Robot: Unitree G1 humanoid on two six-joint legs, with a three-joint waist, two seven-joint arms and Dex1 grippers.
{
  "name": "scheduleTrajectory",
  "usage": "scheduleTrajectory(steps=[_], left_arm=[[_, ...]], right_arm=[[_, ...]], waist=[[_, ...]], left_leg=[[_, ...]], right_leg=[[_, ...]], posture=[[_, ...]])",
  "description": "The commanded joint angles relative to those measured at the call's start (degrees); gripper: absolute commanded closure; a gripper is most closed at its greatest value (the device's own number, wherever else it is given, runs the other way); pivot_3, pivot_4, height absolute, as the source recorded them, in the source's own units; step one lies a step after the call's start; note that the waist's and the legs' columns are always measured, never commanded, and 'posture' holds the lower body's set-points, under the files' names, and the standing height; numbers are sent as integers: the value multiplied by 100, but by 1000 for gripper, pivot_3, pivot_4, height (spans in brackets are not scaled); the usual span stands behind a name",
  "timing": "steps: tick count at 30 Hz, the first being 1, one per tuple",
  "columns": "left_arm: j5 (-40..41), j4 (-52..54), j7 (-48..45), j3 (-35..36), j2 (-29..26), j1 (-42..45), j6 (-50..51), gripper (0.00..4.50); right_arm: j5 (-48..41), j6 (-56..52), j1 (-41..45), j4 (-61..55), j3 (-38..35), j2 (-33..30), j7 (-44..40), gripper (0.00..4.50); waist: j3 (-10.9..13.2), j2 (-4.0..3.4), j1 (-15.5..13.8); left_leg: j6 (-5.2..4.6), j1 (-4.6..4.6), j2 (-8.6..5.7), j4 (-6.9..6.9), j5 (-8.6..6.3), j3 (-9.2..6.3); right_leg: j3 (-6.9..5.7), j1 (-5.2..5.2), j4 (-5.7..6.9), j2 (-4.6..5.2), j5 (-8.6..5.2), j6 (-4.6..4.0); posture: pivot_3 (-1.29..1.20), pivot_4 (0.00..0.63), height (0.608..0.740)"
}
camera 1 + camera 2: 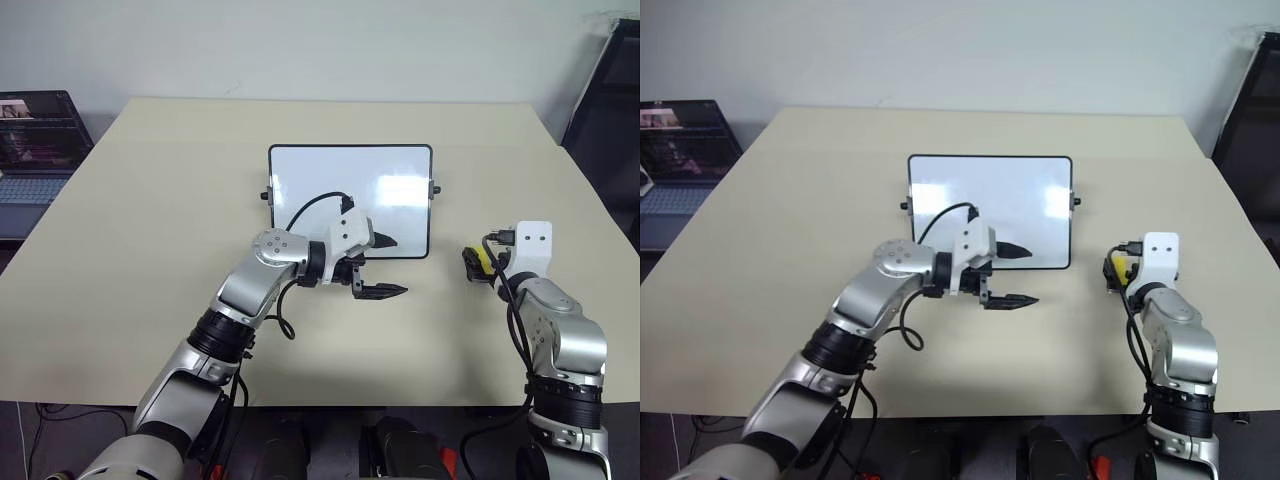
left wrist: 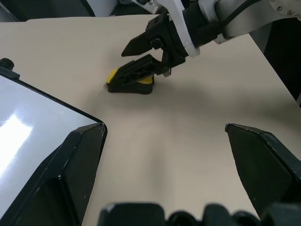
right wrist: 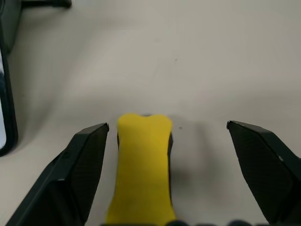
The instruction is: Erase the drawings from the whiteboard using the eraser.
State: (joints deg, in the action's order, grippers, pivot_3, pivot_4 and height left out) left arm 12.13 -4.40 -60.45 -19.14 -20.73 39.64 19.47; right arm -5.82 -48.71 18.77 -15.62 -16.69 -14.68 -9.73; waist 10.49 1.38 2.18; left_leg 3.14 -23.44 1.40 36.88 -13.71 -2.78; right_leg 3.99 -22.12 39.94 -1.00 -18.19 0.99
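The whiteboard [image 1: 330, 195] lies flat at the middle of the tan table, its visible face plain white with glare. The drawings are out of view. My left gripper [image 1: 398, 266] is open at the board's near right corner, one finger over the frame and the other over bare table. The yellow eraser [image 3: 141, 165] with its dark underside rests on the table right of the board. My right gripper [image 3: 167, 125] is open around it, fingers spread wide, with the eraser closer to one finger. The left wrist view shows the same eraser [image 2: 112, 75] under the right gripper [image 2: 120, 66].
An open laptop [image 1: 35, 140] sits off the table's far left corner. A dark chair-like frame [image 1: 610, 90] stands past the table's right side. Bare table [image 1: 150, 200] surrounds the board.
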Motion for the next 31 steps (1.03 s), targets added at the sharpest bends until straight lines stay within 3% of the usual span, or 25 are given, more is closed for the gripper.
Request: scheduleTrajectory(steps=[1,5,10,14,17,23,31], left_arm=[[161,593,321,583,-288,-437,202,0],[301,1413,1412,1519,-381,-1419,820,0],[290,2348,2986,2450,158,-2632,1329,0],[-120,2912,4029,2548,662,-3535,1104,0],[-280,3121,4621,2611,1008,-3837,1059,0],[-517,3050,5045,2443,1130,-3825,983,0],[-628,3142,5396,2239,1311,-3970,1126,0]], right_arm=[[-279,-24,-307,-1227,135,-155,-248,15],[-484,19,-1161,-2284,603,-275,-571,15],[-277,1599,-2147,-2372,1116,93,-508,15],[-290,2418,-2446,-1910,1166,682,-208,15],[-519,2768,-2622,-1520,872,735,-362,15],[-517,3466,-2450,-887,405,613,-234,15],[-307,3525,-2822,-761,563,280,-344,15]], waist=[[0,-1,22],[-2,-3,54],[-3,0,19],[-5,5,-2],[-5,6,-41],[-5,6,-37],[-5,5,-34]], left_leg=[[0,0,1,0,0,-2],[-1,0,11,-6,-2,-21],[-2,0,4,10,-2,-21],[-3,22,3,11,-2,-21],[-2,59,4,7,-2,-20],[-4,64,2,9,-1,-13],[-2,59,2,-1,-2,-12]], right_leg=[[0,0,0,0,0,0],[-4,-1,-3,-1,-4,2],[-3,5,-2,8,-4,3],[-2,27,0,9,1,13],[-2,64,-4,8,-13,35],[1,69,-5,5,-13,37],[1,64,-6,6,-8,23]], posture=[[0,150,740],[0,150,740],[0,150,740],[0,150,740],[0,150,740],[0,150,740],[0,150,740]])
